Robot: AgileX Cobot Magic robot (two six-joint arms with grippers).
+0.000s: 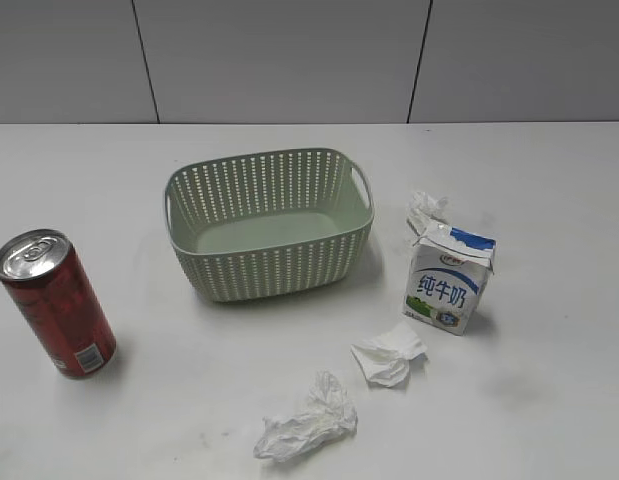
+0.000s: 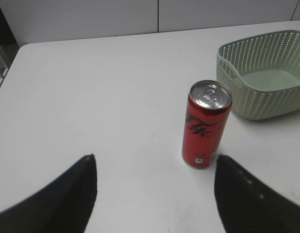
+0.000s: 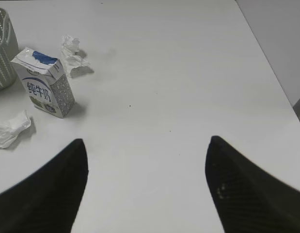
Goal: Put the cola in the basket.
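While standing upright on the table (image 1: pixel 289 400), cola (image 1: pixel 57 303) left of basket (image 1: pixel 269 225); left hand (image 2: pixel 154 184) and right hand (image 3: pixel 145 170) spread wide, gripping nothing.

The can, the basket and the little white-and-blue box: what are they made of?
The cola looks like metal: shiny silver top with a pull tab, glossy red wall. The basket seems matte pale green moulded plastic, its sides pierced in neat rows. The milk carton looks like printed coated paperboard, with a folded, creased top.
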